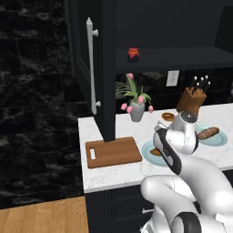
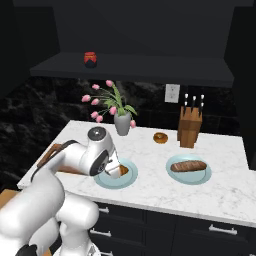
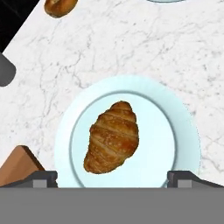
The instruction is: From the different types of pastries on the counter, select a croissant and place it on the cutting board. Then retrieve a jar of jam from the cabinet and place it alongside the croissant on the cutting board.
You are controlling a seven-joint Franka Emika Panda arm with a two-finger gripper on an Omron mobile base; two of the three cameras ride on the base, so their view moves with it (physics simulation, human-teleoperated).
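The tall black cabinet (image 1: 98, 68) stands open, its long white bar handle upright on the door, with a dark shelf inside. Below runs the white marbled counter (image 2: 220, 185) over dark drawer fronts. A flat, reddish-brown wooden cutting board (image 1: 113, 152) with a pale slot at its left end lies bare near the counter's left edge. Beside it sits a round, pale teal plate (image 3: 183, 131), smooth and glossy, holding the lumpy, ridged golden croissant (image 3: 113, 136). The gripper (image 3: 112, 178) hangs above that plate, tips spread wide on either side of the croissant, touching nothing. The tiny dark jar of jam (image 1: 133, 54), red-lidded, rests on the shelf.
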